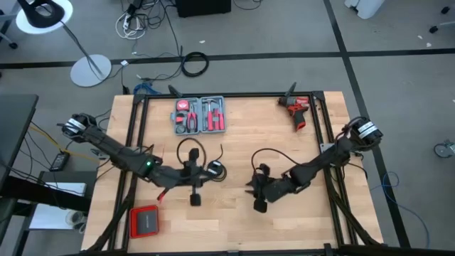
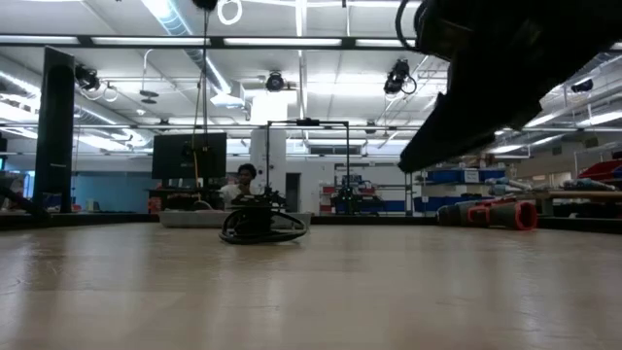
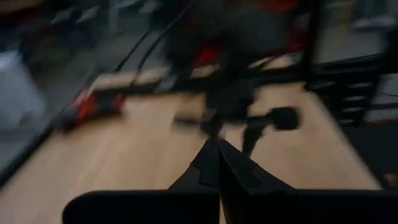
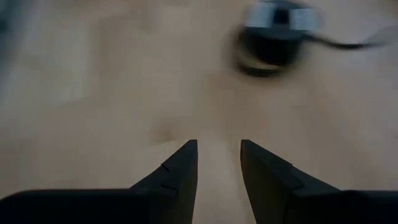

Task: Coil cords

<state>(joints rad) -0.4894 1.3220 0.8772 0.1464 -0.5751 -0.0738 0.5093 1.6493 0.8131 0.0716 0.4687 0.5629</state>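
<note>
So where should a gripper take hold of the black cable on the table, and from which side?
Probably at the loose end of the black cable, from straight above. In the high view the cable lies flat on the wooden table in a rough loop, its tail sticking out clear of the loop. The left gripper, shut, is nearest it; the right gripper is open, empty, over bare wood.

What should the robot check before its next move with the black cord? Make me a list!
1. Cord on the table, in reach: ok.
2. Left gripper shut and holding nothing: ok.
3. Right gripper open, with bare wood between its fingers: ok.
4. Cord fully coiled: cannot tell; it lies in a loose loop.
5. Tool case and red drill away from both arms: ok.
</note>
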